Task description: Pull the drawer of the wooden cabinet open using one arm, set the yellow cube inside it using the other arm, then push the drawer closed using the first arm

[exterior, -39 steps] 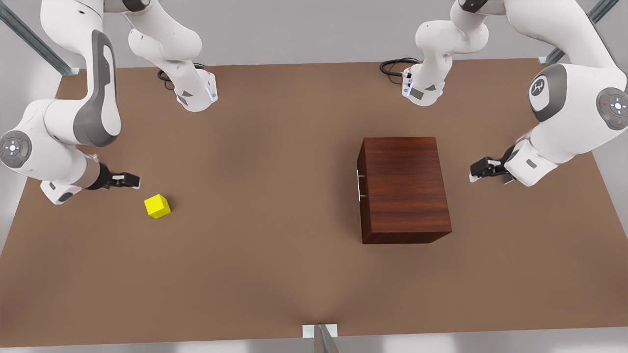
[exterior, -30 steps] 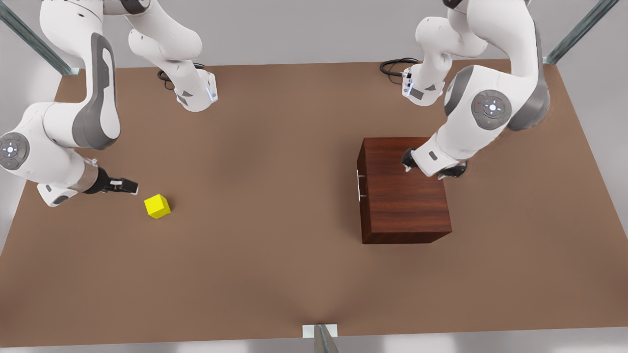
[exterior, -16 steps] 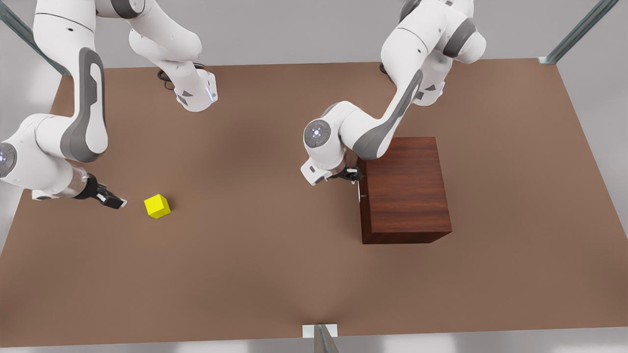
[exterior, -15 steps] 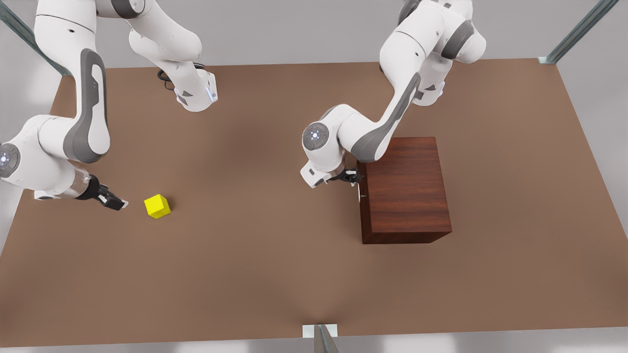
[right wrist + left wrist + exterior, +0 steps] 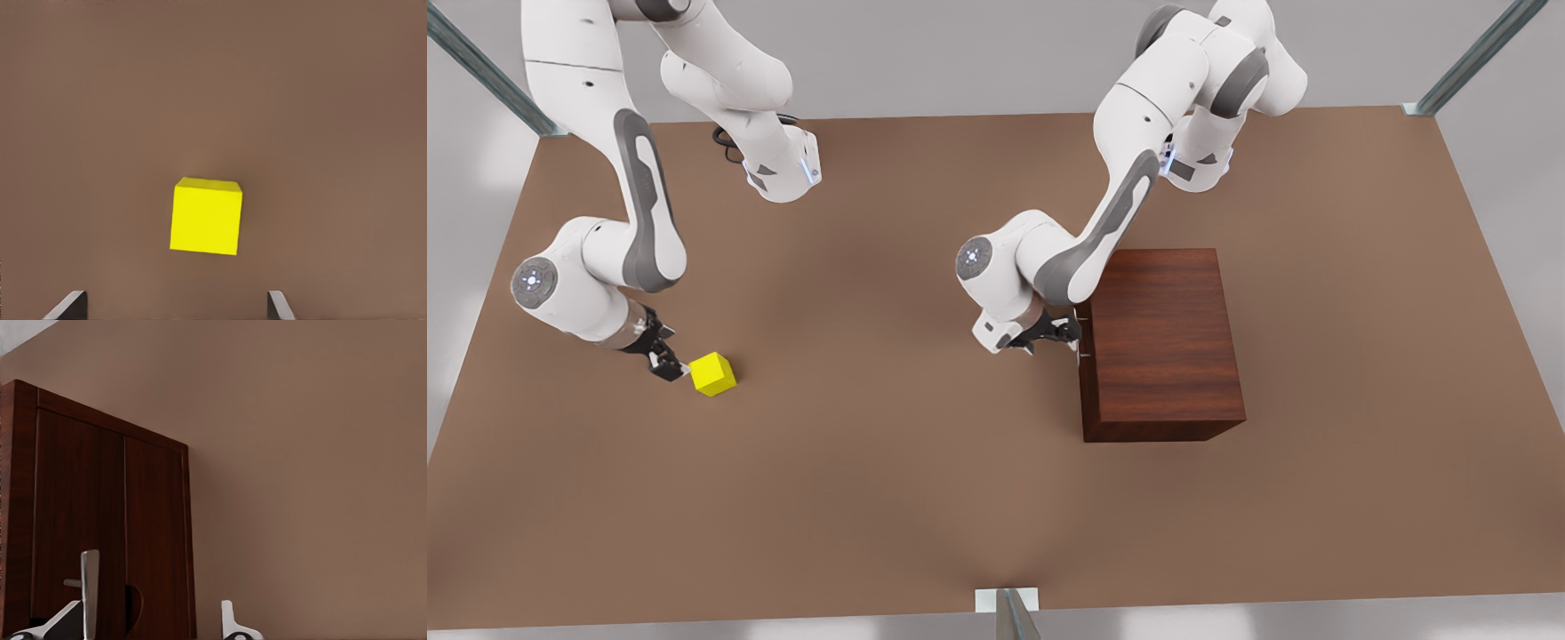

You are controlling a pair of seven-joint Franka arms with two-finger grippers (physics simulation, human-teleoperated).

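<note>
Brown table (image 5: 925, 498) | drawer (image 5: 80, 520) handle (image 5: 89, 590) faces front view's left, shut

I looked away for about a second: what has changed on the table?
The left gripper swung over the wooden cabinet to its handle, fingers open. The right gripper closed in on the yellow cube, open. Cube and cabinet stayed put; drawer shut.
</note>
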